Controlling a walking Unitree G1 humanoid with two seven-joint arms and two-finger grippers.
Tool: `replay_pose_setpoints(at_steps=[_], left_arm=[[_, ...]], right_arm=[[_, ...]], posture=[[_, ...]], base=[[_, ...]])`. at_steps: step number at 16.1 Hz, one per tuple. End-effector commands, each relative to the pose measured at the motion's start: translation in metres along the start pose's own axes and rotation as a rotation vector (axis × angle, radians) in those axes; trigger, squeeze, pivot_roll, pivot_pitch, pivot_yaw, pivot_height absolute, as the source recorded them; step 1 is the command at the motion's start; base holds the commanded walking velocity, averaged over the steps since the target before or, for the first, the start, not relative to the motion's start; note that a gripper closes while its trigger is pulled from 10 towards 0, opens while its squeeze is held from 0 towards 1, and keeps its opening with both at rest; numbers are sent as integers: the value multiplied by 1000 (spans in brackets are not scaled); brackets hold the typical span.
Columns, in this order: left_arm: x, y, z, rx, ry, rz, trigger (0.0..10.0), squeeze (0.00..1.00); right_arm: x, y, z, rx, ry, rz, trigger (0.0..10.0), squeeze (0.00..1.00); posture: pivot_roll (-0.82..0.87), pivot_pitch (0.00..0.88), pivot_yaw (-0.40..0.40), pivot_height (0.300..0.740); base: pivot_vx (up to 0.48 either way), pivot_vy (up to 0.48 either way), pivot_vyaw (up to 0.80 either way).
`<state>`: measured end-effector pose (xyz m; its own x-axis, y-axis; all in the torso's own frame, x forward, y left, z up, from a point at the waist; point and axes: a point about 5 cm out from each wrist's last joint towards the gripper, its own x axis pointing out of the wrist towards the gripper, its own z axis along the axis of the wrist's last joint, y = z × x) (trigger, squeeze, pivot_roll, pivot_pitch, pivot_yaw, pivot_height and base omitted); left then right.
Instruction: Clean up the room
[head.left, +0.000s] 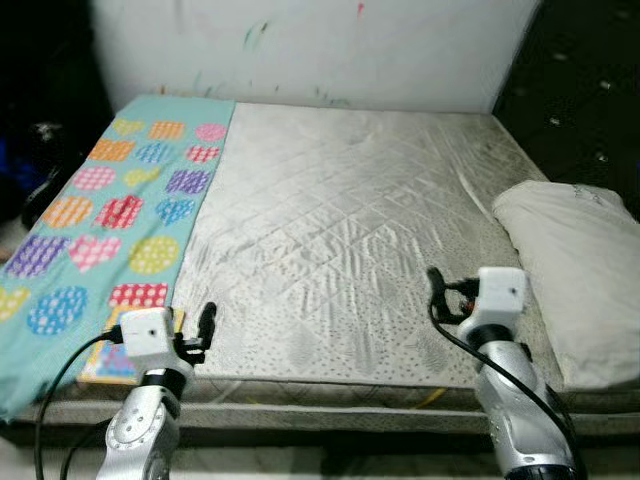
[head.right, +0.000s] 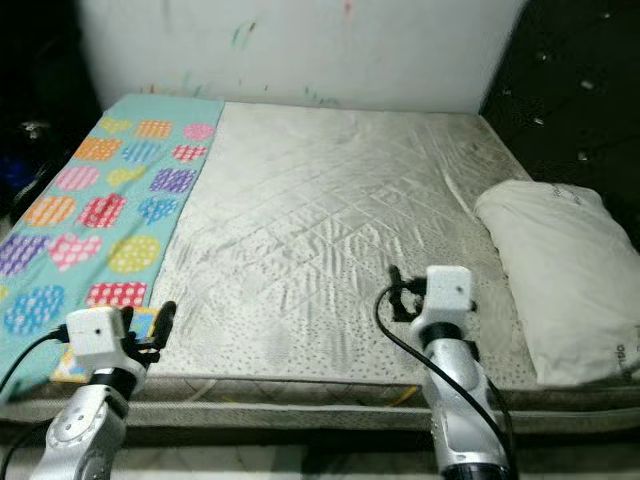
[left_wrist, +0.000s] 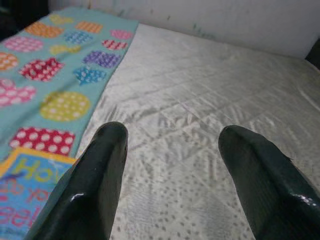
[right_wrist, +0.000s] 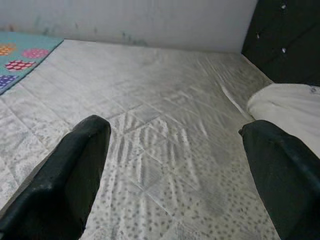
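Left eye view, near edge of the bed (head.left: 330, 380): both arms are raised at the foot of the mattress, each gripper empty. The left gripper (left_wrist: 172, 175) has its fingers spread apart, with nothing between them; the right gripper (right_wrist: 185, 180) is likewise spread wide over bare quilted mattress.

Nearest item: a colourful picture book (head.left: 112, 358) lies flat at the near left corner of the bed, on the edge of the teal patterned blanket (head.left: 110, 215). It sits just beside the left gripper, slightly to that gripper's left and a little ahead, and well apart from the right gripper; the left arm is judged the nearer for any pick. The book's long axis appears to run from the bed's near edge toward the wall, though much of it is hidden by the left wrist, so its facing cannot be told with certainty.

Middle distance, right side: a white pillow (head.left: 575, 270) lies at the bed's right edge, beside the dark headboard (head.left: 590, 90), long axis running near to far, closest to the right gripper.

Far: the blanket's long axis runs along the left side up to the wall (head.left: 320, 50).
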<state>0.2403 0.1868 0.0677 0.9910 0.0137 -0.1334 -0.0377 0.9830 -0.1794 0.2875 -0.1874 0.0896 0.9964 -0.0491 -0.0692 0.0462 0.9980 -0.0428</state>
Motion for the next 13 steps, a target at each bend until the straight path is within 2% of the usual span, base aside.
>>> replay_pose_setpoints(at_steps=[1,5,8,13], left_arm=[[0,-7,4,4,-16,-34,10000,0],[-2,-10,6,-12,-18,-84,10000,0],[-1,-12,5,-11,-13,-92,10000,0],[-4,-12,4,-14,-7,-96,10000,0]], right_arm=[[-3,-3,-7,-15,26,-1,10000,0],[-3,-1,-10,-22,34,7,10000,0],[-5,3,-8,-43,17,68,10000,0],[-6,8,-10,-38,21,92,10000,0]], posture=[[-104,0,-41,740],[-105,0,-34,740],[-107,0,-31,740],[-102,0,-36,740]], base=[[0,0,0],[0,0,0],[283,0,0],[356,0,0]])
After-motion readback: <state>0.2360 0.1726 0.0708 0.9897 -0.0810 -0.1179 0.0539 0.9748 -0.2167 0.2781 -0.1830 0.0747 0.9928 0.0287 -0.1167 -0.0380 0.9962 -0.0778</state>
